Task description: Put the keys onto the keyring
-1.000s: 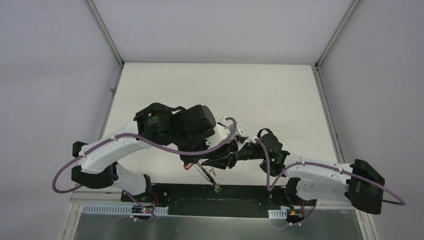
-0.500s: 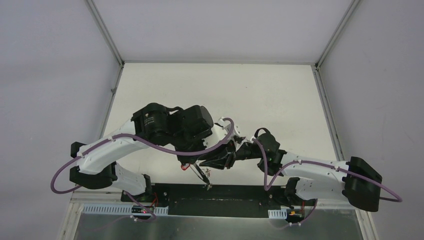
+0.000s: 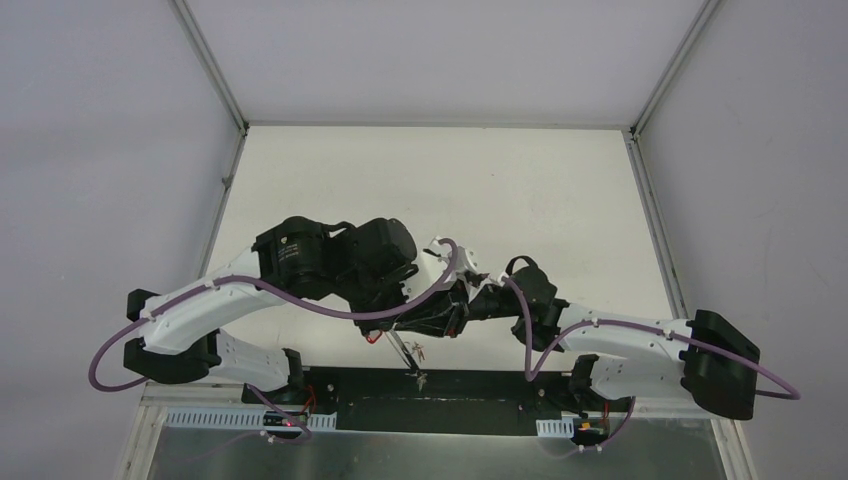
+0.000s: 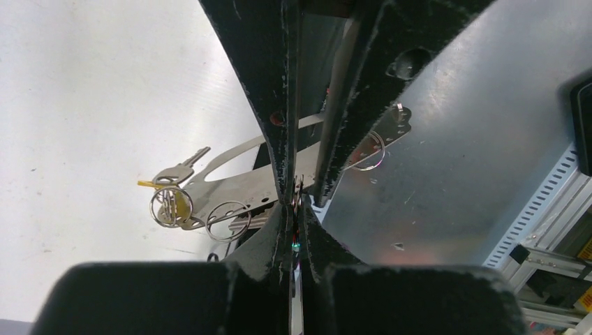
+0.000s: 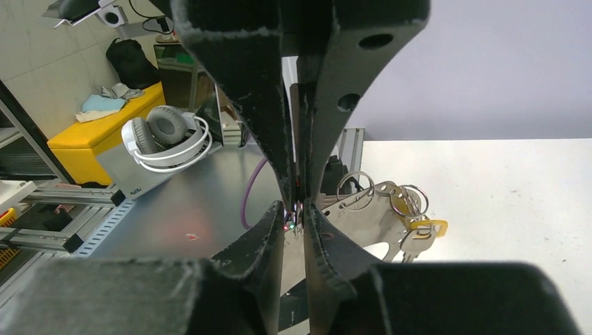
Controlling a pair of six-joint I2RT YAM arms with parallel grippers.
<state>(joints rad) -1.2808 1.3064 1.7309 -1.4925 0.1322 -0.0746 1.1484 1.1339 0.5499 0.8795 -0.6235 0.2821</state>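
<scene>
My left gripper (image 3: 391, 325) and right gripper (image 3: 468, 306) meet tip to tip above the table's near edge. Both are shut on the same thin metal piece, seen edge-on in the left wrist view (image 4: 294, 202) and the right wrist view (image 5: 299, 206). Small red and green glints show in the gap. In the top view the keyring (image 3: 403, 352) hangs below them as a narrow metal plate. A yellow tag (image 3: 372, 338) and a key (image 3: 420, 378) hang on it. A key with a yellow tag (image 4: 176, 173) (image 5: 419, 234) hangs on small split rings from a flat silver plate (image 4: 241, 178).
The black base rail (image 3: 420, 388) and a shiny metal sheet (image 4: 454, 160) lie right under the hanging bunch. The white table top (image 3: 450, 190) stretches behind the arms, with frame posts at its far corners. Purple cables loop along both arms.
Both arms have shifted a little to the left, staying tip to tip. The hanging keyring and its key have swung left with them. The left grip looks unchanged, but the right gripper has closed a little.
</scene>
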